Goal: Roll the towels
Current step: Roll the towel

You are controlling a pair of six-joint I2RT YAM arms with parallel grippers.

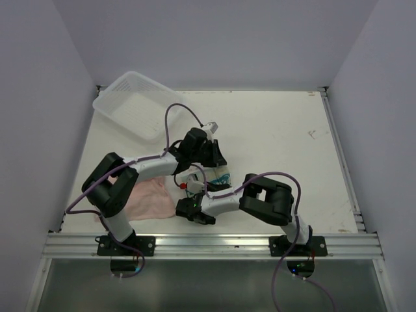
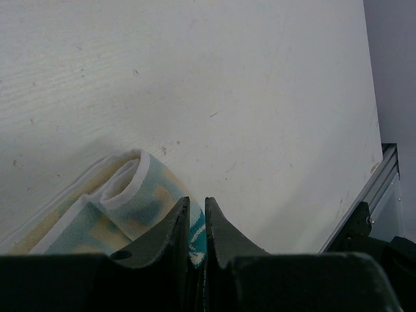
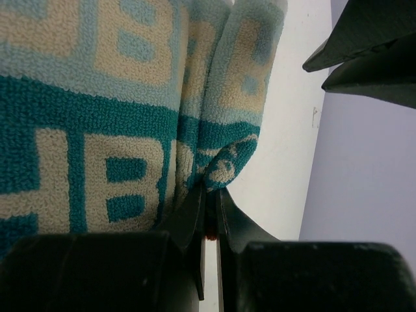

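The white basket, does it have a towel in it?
No, the white basket shows only its bare mesh, and the pink towel lies outside it.

Right half and far strip of the table [image 1: 286,140]: open passage. Far left corner: taken by the basket [image 1: 133,107]. Centre: left arm [image 1: 153,162] and right arm [image 1: 224,205] converge over the printed towel [image 1: 222,177], leaving little gap. Near left: pink towel [image 1: 153,198] lies low. Walls [image 1: 45,78] close three sides.

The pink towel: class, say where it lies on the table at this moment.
Top view: the pink towel lies flat at the table's near left, beside the left arm, left of the printed teal towel.
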